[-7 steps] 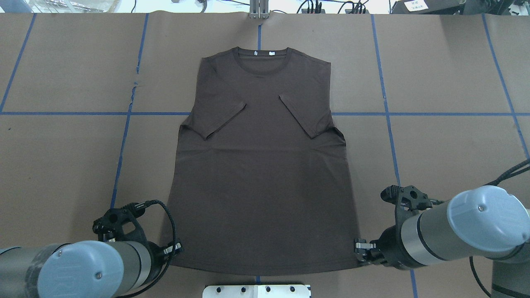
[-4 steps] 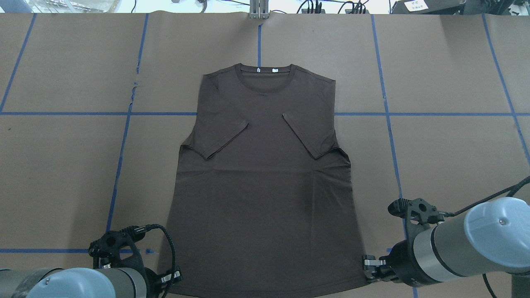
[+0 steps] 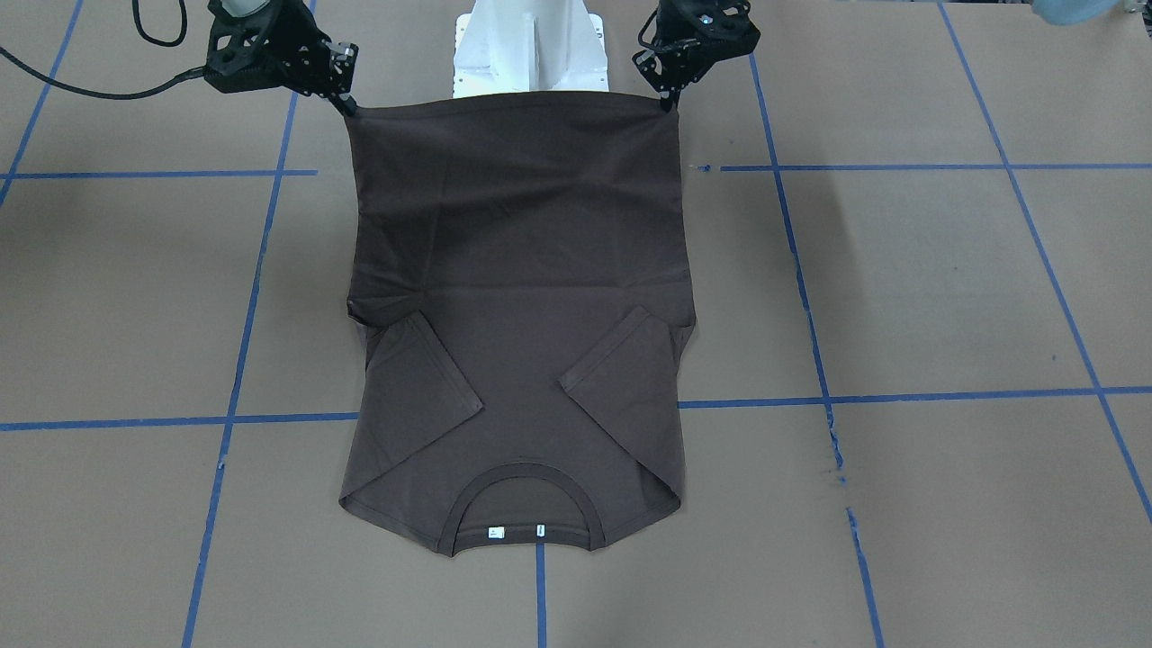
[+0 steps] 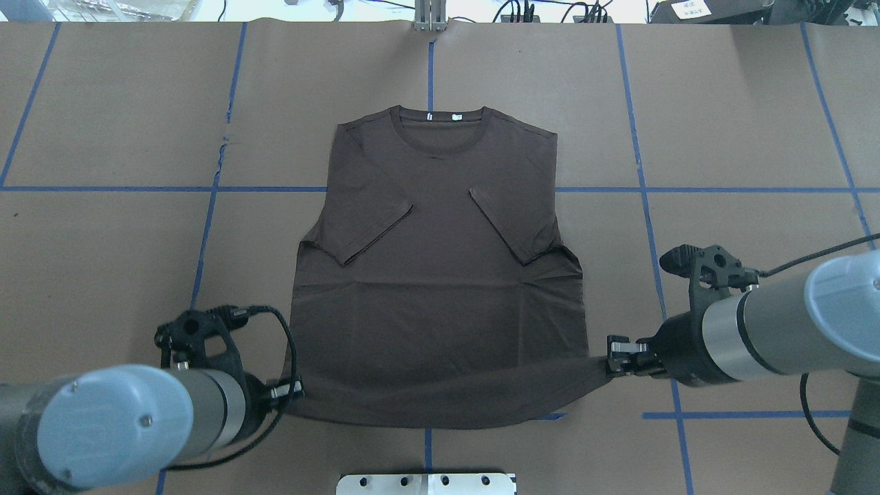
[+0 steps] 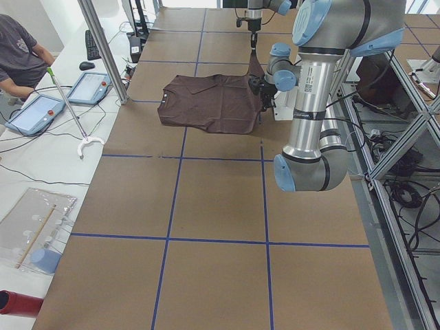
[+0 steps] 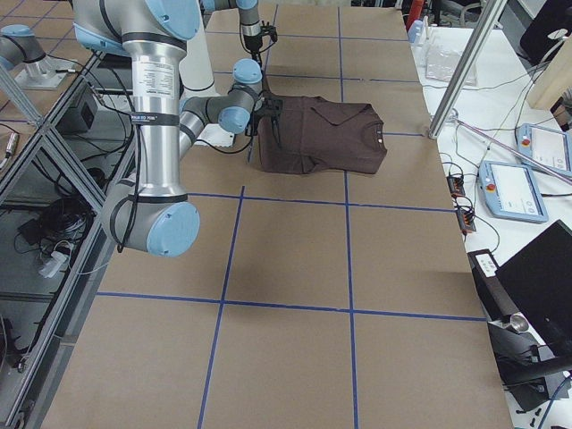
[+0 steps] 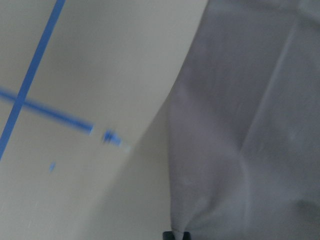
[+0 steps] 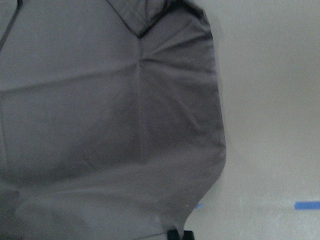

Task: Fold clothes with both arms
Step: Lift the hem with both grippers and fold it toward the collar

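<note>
The dark brown T-shirt (image 4: 440, 275) lies front up on the brown paper with its collar (image 4: 441, 120) at the far side and both sleeves folded inward. Its near hem is lifted off the table and stretched between the arms. My left gripper (image 4: 292, 393) is shut on the hem's left corner, which is on the right in the front-facing view (image 3: 668, 101). My right gripper (image 4: 608, 357) is shut on the right corner (image 3: 346, 106). In both wrist views the cloth (image 7: 250, 125) (image 8: 100, 125) runs into the pinched fingertips at the bottom edge.
The white base pedestal (image 4: 426, 483) stands at the near table edge, just behind the hem. Blue tape lines (image 4: 722, 189) grid the paper. A seated person (image 5: 20, 55) and control tablets (image 5: 38, 113) are beyond the far side, by a metal post (image 5: 103, 48).
First both grippers dragged the shirt toward the robot. Since then they have risen and carried the hem up and forward toward the collar, and the right one has moved further.
</note>
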You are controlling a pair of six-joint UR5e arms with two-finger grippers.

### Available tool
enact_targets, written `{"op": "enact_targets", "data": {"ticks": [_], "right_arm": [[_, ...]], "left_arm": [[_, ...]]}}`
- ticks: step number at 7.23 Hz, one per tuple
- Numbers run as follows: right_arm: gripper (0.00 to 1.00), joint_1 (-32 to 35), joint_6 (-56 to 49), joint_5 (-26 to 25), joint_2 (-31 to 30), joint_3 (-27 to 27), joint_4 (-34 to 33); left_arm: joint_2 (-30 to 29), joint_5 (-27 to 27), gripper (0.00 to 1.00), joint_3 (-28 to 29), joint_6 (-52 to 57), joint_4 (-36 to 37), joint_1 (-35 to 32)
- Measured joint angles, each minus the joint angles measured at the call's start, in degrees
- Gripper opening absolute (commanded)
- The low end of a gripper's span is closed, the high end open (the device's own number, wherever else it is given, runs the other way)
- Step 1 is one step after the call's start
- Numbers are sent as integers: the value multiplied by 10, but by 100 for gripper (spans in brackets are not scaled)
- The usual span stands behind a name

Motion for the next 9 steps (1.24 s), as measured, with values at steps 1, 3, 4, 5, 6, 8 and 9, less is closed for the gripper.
{"op": "enact_targets", "data": {"ticks": [1,3,4,5,6,8,9], "right_arm": [[0,35,-30,3,14,-16,0],[0,93,-93,7,68,-79,1],[0,119,-120,8,99,-118,0],[0,145,-150,8,127,-161,0],[0,169,-172,8,160,-208,0],[0,201,-191,9,225,-298,0],[0,210,-196,10,255,-341,0]], "left_arm": [[-16,-6,0,13,51,0,-51],[-53,-18,0,66,160,-13,-127],[-64,-19,0,99,197,-39,-156],[-75,-20,0,142,219,-76,-181],[-90,-21,0,191,232,-111,-200],[-122,-20,0,281,248,-173,-231],[-140,-20,0,318,251,-197,-243]]}}
